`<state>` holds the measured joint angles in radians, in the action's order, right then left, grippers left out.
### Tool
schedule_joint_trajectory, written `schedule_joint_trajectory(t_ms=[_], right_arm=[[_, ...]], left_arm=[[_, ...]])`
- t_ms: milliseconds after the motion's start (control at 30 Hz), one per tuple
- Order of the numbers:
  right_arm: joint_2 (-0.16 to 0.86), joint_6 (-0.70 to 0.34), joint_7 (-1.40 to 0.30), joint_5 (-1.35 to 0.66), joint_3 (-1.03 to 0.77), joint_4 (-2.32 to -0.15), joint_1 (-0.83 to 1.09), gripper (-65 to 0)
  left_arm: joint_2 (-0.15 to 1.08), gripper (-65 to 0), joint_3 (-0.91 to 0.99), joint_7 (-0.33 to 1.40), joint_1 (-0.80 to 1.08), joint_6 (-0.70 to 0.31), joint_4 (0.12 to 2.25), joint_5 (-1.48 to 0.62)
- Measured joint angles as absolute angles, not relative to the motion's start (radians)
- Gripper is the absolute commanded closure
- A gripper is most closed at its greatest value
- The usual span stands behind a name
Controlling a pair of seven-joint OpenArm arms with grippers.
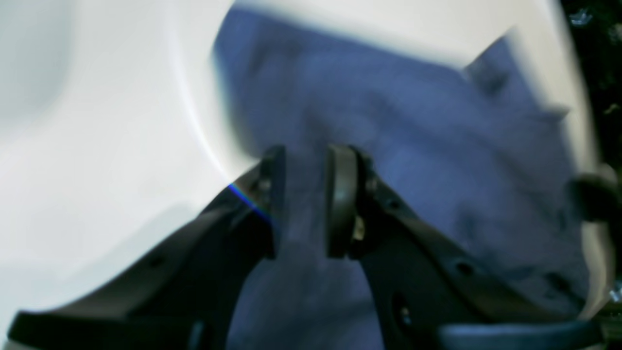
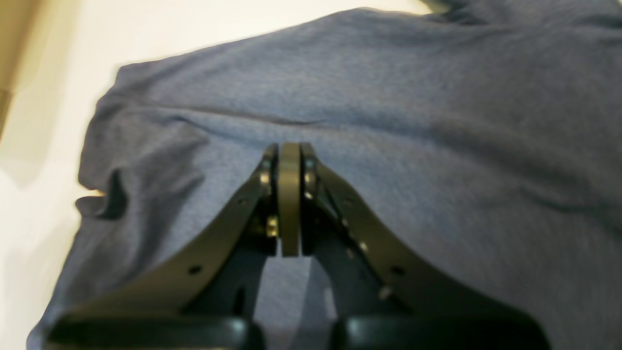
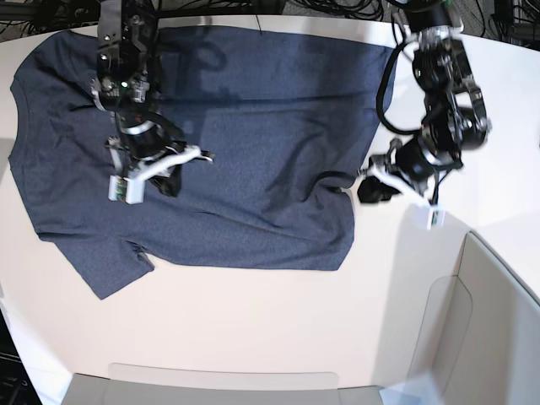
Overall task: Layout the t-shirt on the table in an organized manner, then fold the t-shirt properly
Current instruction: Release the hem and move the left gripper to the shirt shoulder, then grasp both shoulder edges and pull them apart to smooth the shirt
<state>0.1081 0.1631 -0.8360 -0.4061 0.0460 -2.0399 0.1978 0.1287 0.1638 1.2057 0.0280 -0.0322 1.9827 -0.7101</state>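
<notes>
The dark navy t-shirt (image 3: pixel 253 126) lies spread flat on the off-white table (image 3: pixel 253 329), hem to the right and a sleeve (image 3: pixel 110 270) at the lower left. My right gripper (image 3: pixel 169 179) is high over the shirt's left half. In the right wrist view the right gripper (image 2: pixel 290 148) is shut, pads together, with shirt fabric (image 2: pixel 437 121) all around and nothing visibly pinched. My left gripper (image 3: pixel 364 192) is at the shirt's right edge, by a small wrinkle. In the left wrist view the left gripper (image 1: pixel 305 155) has its jaws apart, and the blurred shirt (image 1: pixel 413 146) shows through the gap.
A grey-beige bin wall (image 3: pixel 498 321) stands at the lower right and a shallow tray edge (image 3: pixel 219 380) runs along the front. Cables (image 3: pixel 337 7) lie behind the table's far edge. Bare tabletop (image 1: pixel 121 146) borders the shirt in the left wrist view.
</notes>
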Motion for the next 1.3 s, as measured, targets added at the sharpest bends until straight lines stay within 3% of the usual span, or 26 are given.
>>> schedule_joint_trajectory(t_ms=[167,467,833,1067,1300], right_arm=[[0.239,0.174,-0.785,-0.562,-0.052,-2.037,0.292,0.0],[0.343,0.164,-0.787,-0.657,-0.292,-2.037,0.505,0.0],[0.352,0.158,-0.782,-0.657,-0.619,-2.03,0.676,0.0],[0.343,0.169,-0.786,-0.5,-0.611,-1.822,0.591,0.0],[0.319,0.062,-0.781,-0.25,-0.483,-1.672,0.417,0.0]], left_arm=[[0.181,-13.2,-0.014,1.186,0.179,-0.047,2.054,-0.752],[0.331,-13.1,-0.208,1.073,0.311,-0.03,2.042,-0.714],[0.344,-13.1,-0.263,1.018,0.329,-0.036,1.973,-0.281],[0.347,-13.1,-0.257,0.907,0.332,-0.04,1.896,-0.208],[0.347,-13.1,-0.257,0.873,0.355,-0.043,1.892,-0.158]])
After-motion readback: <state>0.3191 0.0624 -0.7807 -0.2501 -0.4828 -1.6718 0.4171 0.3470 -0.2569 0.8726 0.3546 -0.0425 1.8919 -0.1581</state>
